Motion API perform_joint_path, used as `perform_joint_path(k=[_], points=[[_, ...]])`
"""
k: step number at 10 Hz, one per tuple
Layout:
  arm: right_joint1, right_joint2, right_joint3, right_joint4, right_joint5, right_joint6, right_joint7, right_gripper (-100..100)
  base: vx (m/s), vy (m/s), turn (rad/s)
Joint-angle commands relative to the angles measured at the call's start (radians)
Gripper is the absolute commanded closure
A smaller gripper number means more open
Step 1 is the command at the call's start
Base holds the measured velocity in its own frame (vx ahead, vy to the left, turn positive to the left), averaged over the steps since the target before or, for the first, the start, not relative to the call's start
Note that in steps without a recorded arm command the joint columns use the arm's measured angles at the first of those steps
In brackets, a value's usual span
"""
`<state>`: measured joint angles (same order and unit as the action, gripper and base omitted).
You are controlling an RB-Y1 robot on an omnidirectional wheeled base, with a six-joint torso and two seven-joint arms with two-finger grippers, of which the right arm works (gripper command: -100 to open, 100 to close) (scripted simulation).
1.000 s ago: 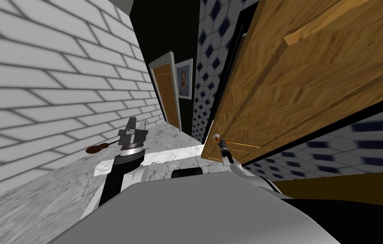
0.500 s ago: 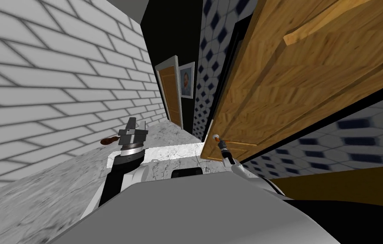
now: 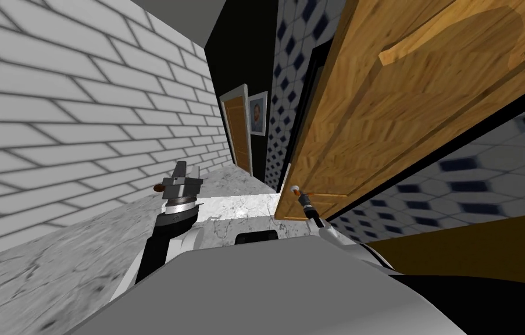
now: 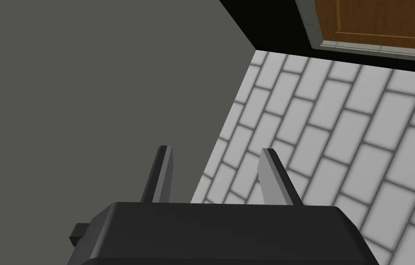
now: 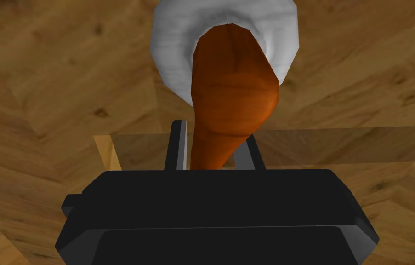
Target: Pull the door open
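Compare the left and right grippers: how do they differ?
The left gripper is open and empty; the right gripper is shut on the orange-brown handle. The left gripper hangs apart from the wooden door; the right gripper is close to it. Both have thin grey fingers on a dark box.

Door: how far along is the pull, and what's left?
Done: the right gripper is shut on the orange-brown handle, fingers pressing its sides. In hand: the wooden door looks partly open, its leaf angled off the tiled wall with a black strip between. Left: probably more pulling to swing it wide. The left gripper is open and idle near the brick wall.
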<state>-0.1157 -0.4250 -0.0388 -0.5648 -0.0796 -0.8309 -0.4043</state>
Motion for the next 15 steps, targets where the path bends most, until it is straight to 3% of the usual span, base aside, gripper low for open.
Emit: perform_joint_path(k=[1, 8, 9, 10, 11, 13, 14, 15], points=[[0.015, -0.015, 0.020, -0.008, 0.011, -0.023, -0.024, 100, -0.162, -0.050, 0.110], [0.069, -0.073, 0.094, -0.036, 0.054, -0.108, -0.115, 100, -0.200, -0.064, 0.075], [0.064, -0.069, 0.087, -0.033, 0.049, -0.095, -0.107, 100, -0.097, -0.018, 0.007], [0.085, -0.082, 0.098, -0.029, 0.055, -0.128, -0.125, 100, -0.143, -0.060, 0.120], [0.091, -0.087, 0.100, -0.028, 0.056, -0.137, -0.129, 100, -0.201, -0.081, 0.143], [0.116, -0.107, 0.112, -0.025, 0.062, -0.183, -0.150, 100, -0.170, -0.070, 0.163], [0.116, -0.107, 0.112, -0.025, 0.062, -0.183, -0.150, 100, -0.130, -0.052, 0.041], [0.136, -0.122, 0.121, -0.022, 0.067, -0.218, -0.166, 100, -0.155, -0.064, 0.139]])
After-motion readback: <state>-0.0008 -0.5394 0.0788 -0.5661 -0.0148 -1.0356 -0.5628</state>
